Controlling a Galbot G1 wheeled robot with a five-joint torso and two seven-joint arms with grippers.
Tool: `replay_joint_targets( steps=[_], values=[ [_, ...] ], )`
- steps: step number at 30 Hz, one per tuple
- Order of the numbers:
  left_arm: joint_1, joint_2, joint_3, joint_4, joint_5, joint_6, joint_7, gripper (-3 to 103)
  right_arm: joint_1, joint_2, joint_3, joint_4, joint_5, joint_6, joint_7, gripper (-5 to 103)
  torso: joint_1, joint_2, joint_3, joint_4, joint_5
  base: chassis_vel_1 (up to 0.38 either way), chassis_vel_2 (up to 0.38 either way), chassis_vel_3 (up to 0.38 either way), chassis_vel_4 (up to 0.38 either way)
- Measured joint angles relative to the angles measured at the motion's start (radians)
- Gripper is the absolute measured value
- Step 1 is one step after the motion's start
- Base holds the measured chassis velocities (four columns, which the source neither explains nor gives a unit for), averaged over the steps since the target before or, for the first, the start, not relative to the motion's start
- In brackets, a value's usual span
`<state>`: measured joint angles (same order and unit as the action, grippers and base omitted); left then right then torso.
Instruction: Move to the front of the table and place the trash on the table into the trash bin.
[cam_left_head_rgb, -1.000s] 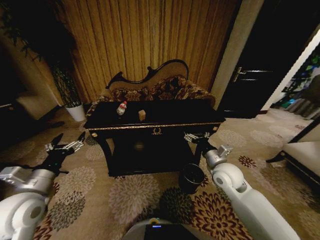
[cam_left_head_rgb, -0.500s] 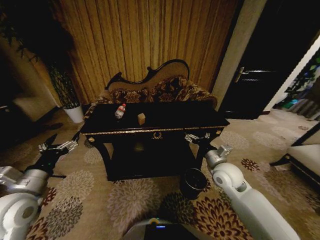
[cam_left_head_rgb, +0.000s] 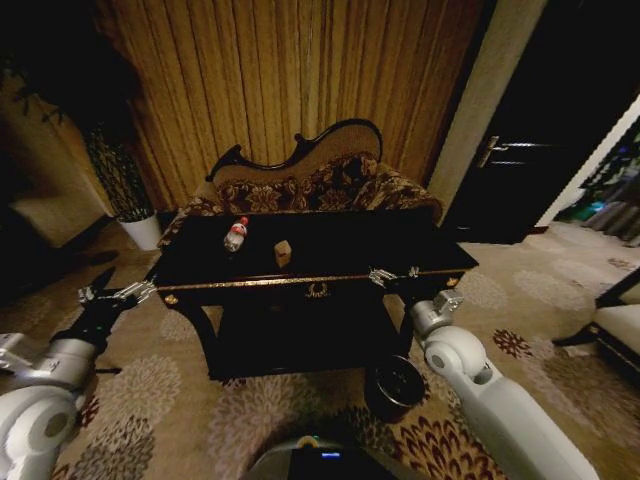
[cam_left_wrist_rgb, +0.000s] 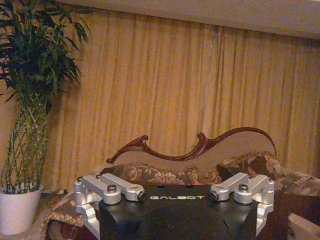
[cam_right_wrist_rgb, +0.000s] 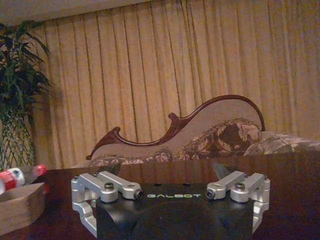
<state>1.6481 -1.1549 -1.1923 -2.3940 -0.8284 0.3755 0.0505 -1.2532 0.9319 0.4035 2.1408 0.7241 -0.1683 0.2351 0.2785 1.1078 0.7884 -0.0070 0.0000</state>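
Observation:
The black table (cam_left_head_rgb: 400, 250) with gold trim stands straight ahead. On its left half lie the trash items: a clear bottle with a red cap (cam_left_head_rgb: 235, 234) and a small brown box (cam_left_head_rgb: 283, 253). The right wrist view shows the same bottle (cam_right_wrist_rgb: 17, 176) and box (cam_right_wrist_rgb: 20, 205) off to one side on the glossy table top (cam_right_wrist_rgb: 295, 190). The dark trash bin (cam_left_head_rgb: 396, 385) sits on the carpet by the table's front right leg. My left gripper (cam_left_head_rgb: 112, 293) hangs open, left of the table. My right gripper (cam_left_head_rgb: 393, 275) is open at the table's front edge, above the bin.
A floral sofa (cam_left_head_rgb: 300, 185) with a curved dark frame stands behind the table against the curtains. A white plant pot (cam_left_head_rgb: 140, 230) is at the back left, a dark door (cam_left_head_rgb: 530, 150) at the back right. A pale seat (cam_left_head_rgb: 620, 325) edges in on the right.
The whole head view has shifted: the camera has come closer to the table, which now looks larger and nearer. Both arms keep the same raised pose, grippers still open.

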Motion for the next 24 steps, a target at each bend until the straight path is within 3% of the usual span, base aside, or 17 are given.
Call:
replay_joint_targets(
  steps=[15, 21, 24],
  values=[
    [0.007, -0.003, 0.0, -0.007, 0.0, -0.005, 0.003, 100, -0.011, -0.029, -0.002, 0.008, -0.002, 0.001, 0.003, 100, 0.001, 0.0, 0.0, -0.0001, 0.0001, -0.131, 0.13, 0.127, -0.14],
    [0.022, -0.009, -0.009, -0.005, 0.0, -0.028, 0.019, 100, -0.011, -0.128, -0.014, 0.06, 0.137, -0.036, 0.044, 100, -0.001, 0.001, 0.0, -0.0001, 0.0001, 0.0, 0.0, 0.0, 0.0],
    [0.023, -0.016, -0.006, -0.005, 0.002, -0.031, 0.023, 100, 0.01, -0.233, -0.02, 0.106, 0.262, -0.064, 0.078, 100, -0.001, 0.0, 0.0, -0.0002, 0.0001, 0.0, 0.0, 0.0, 0.0]
  ],
)
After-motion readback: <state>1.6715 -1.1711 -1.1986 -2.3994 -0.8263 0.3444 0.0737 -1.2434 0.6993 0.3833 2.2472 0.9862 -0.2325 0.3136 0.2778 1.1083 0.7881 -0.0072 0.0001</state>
